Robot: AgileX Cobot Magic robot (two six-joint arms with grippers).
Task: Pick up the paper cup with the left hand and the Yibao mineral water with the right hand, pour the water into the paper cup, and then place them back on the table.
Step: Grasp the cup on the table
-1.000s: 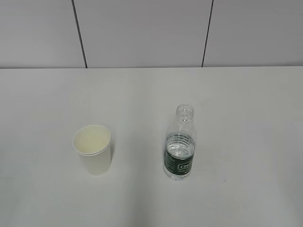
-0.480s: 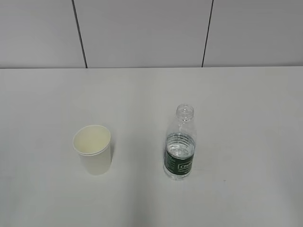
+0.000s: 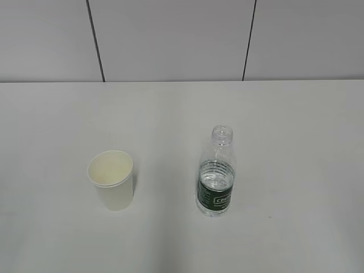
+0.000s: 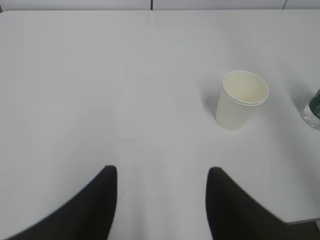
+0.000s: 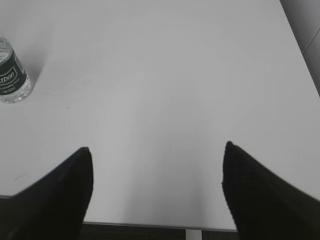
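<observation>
Standing on the white table (image 3: pixel 296 125) are the bottle (image 3: pixel 216 173) and, to its left, the cup (image 3: pixel 112 179), well apart; both are upright. The left hand (image 4: pixel 161 171) is partly open and the right hand (image 5: pixel 157 150) wide open, both holding nothing.

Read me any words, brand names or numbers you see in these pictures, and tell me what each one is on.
"...tbon": white letters on the green label of the mineral water bottle, right wrist view; the start is cut off.
Smaller print beneath it: too blurred to read.
Label in the exterior view: too small to read.
Paper cup: no text.
</observation>
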